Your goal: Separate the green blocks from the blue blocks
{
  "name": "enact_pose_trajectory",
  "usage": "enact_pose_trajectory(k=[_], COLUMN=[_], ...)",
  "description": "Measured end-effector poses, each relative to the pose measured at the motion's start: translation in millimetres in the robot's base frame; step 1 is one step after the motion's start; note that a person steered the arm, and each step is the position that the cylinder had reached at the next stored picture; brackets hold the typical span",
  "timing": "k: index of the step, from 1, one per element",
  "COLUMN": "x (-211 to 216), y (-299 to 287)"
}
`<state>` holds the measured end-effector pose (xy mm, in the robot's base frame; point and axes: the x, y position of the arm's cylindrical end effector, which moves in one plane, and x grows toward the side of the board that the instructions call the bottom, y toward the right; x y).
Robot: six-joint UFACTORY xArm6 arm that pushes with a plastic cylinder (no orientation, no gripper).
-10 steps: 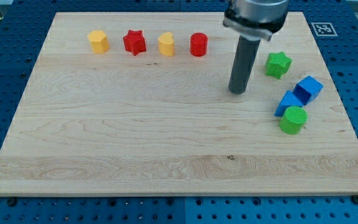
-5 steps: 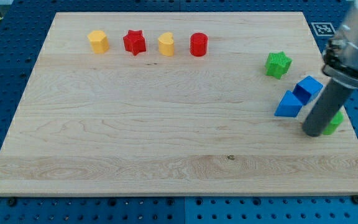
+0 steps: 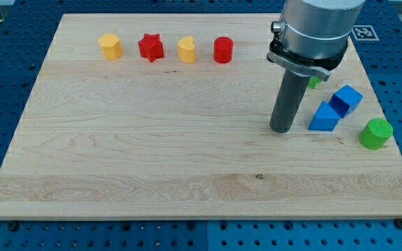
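Resting my tip (image 3: 280,130) just left of blue triangular block (image 3: 324,118)

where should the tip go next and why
Probably up toward the green star, mostly hidden behind the arm just above the blue blocks. My tip sits left of them, and the green cylinder already stands apart.

I see a blue triangular block (image 3: 324,117) with a blue cube (image 3: 346,99) touching it at its 1 o'clock. A green cylinder (image 3: 376,133) stands apart at the triangle's 4 o'clock. A second green block (image 3: 316,81), mostly hidden, peeks out at 11 o'clock.
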<state>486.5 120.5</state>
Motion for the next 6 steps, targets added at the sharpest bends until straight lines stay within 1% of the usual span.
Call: enact_pose_trajectory(k=[1,2,3,4,5,6], x=[0,0,1,-1,-25,-64], y=[17,57,80,66,5,-8])
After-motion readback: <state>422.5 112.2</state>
